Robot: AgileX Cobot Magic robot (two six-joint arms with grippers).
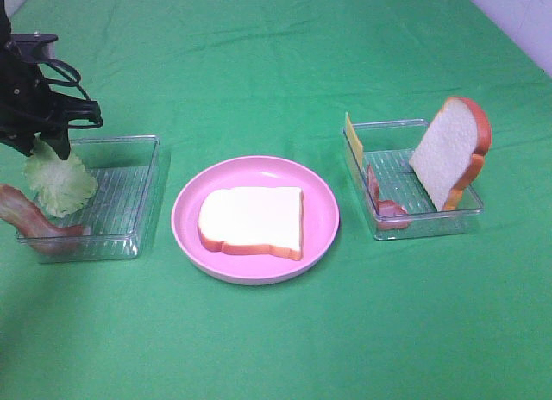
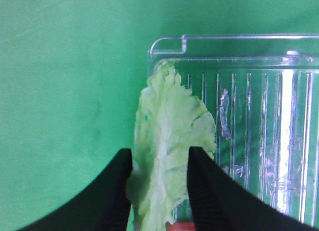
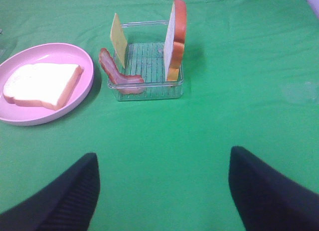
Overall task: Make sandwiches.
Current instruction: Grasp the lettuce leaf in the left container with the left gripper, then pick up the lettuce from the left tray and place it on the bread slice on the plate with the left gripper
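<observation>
left claw [image 2: 160, 156] astride a thin, floppy lettuce leaf [image 2: 169, 121] at the end of its clear tray [image 2: 249, 44], grip impossible to tell; light and limp, it looks best pinched along its stiffer midrib; right claw [image 3: 164, 156] hangs wide apart above the tabletop [image 3: 224, 116].

My left claw [image 2: 159, 159] has two matt black fingers [image 2: 212, 196], broad at the base and tapering, with finely ribbed inner faces. My right claw [image 3: 162, 156] shows the same rounded black fingers. Black cables [image 1: 67, 72] loop off my black left arm [image 1: 26, 94].
</observation>
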